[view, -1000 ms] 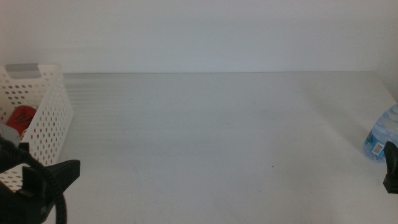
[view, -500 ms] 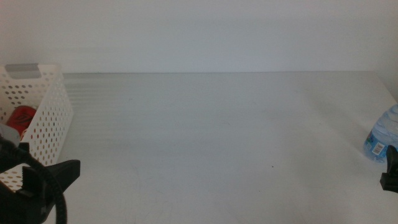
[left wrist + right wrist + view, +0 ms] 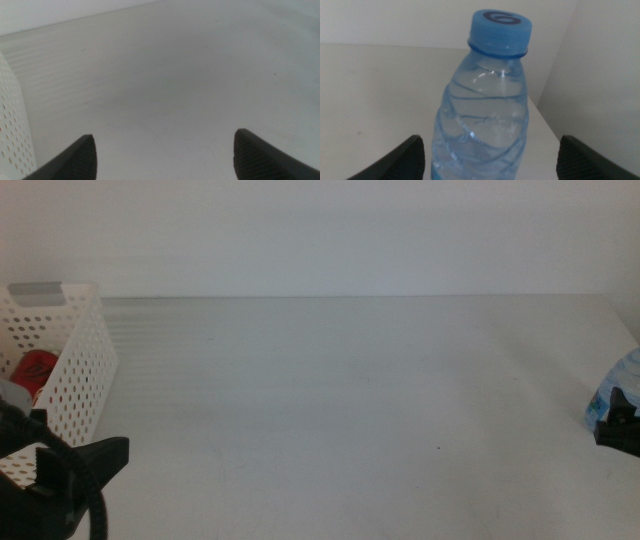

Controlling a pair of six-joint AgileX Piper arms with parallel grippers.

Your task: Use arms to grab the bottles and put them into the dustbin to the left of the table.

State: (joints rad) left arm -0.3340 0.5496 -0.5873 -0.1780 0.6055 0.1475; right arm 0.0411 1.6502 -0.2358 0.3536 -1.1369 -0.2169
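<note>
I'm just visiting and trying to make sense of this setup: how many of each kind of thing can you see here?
Water bottle: 1
White basket: 1
Red item in the basket, too hidden to name: 1
Left end effector: 1
Right end effector, near the bottle: 1
Table: 1
Total: 6

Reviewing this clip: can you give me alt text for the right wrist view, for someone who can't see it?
A small clear water bottle with a blue cap stands upright on the white table, filling the middle of the view. The right gripper is open, one dark jaw at each side of the bottle and clear of it.
</note>
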